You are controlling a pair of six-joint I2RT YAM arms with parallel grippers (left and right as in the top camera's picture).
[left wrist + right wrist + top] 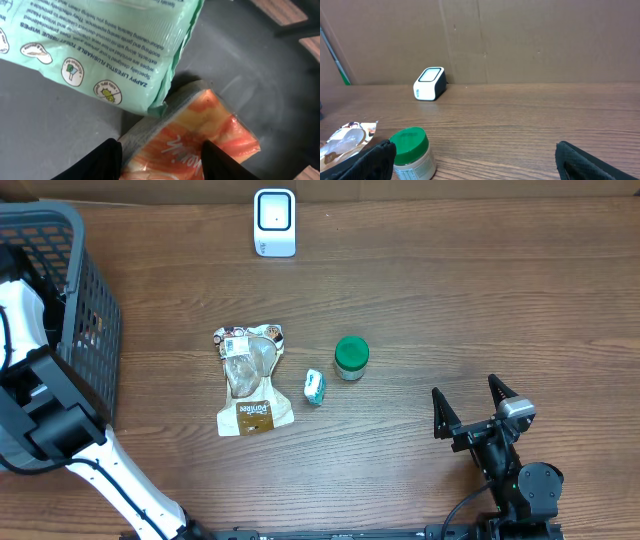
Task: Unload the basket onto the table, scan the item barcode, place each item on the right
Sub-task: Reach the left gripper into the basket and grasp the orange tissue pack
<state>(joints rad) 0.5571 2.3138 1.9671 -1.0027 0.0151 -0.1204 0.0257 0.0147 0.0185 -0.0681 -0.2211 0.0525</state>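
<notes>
Orange packet [200, 132] lies straight below the left end effector [160, 147], long axis slanting across its half-open jaws, grip unclear.

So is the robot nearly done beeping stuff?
Not yet. A bag, jar and sachet lie out on the table; whether they were scanned, I can't tell. The left claw is in the basket, around an orange packet. It must be lifted to the scanner. The right claw sits open.
</notes>
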